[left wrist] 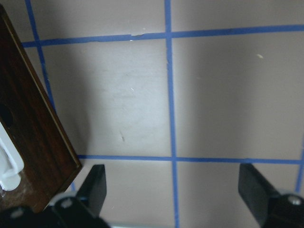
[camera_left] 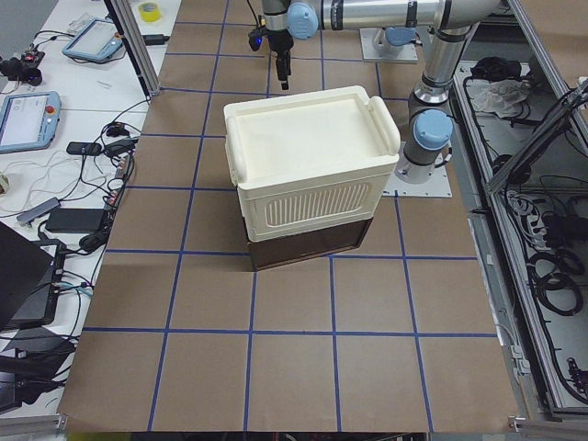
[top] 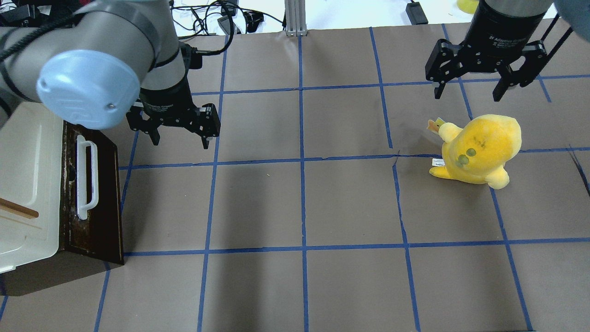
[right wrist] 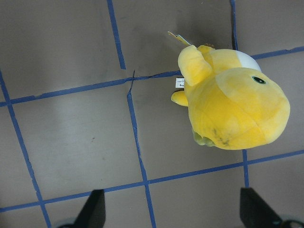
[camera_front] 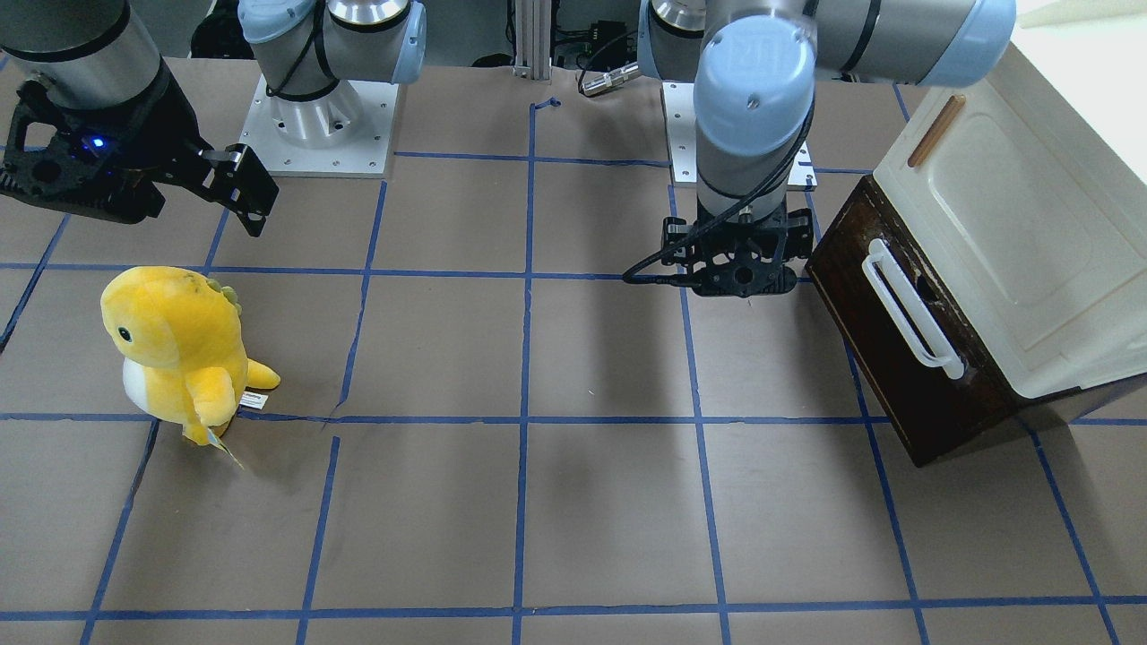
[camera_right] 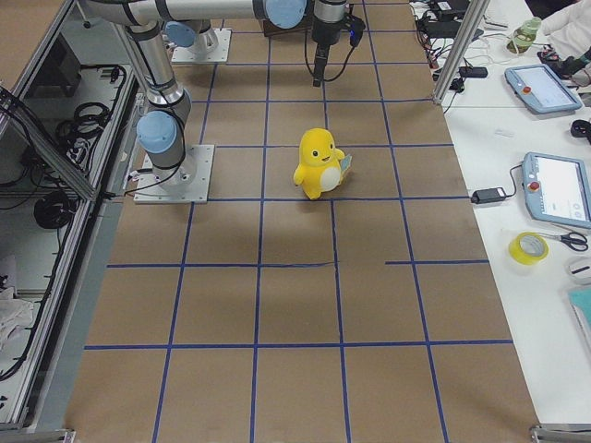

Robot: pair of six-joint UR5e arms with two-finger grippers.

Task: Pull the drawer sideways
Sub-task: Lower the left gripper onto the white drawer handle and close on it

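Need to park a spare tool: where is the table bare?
Bare: the middle squares between the drawer and the yellow plush, and the row on the operators' side. Crowded: by the drawer's front, where the left claw hovers, and around the plush.

- Arm tubes (camera_front: 81,45) are finished in silver-grey; joint caps (top: 87,90) are pale blue.
- The left gripper (top: 181,138) and right gripper (top: 467,94) are built in black.
- A black cable (camera_front: 654,279) is fitted at the left wrist.
- White lettering (top: 504,40) is printed on the right wrist.
- Silver base plates (camera_front: 318,134) are fixed with screws.
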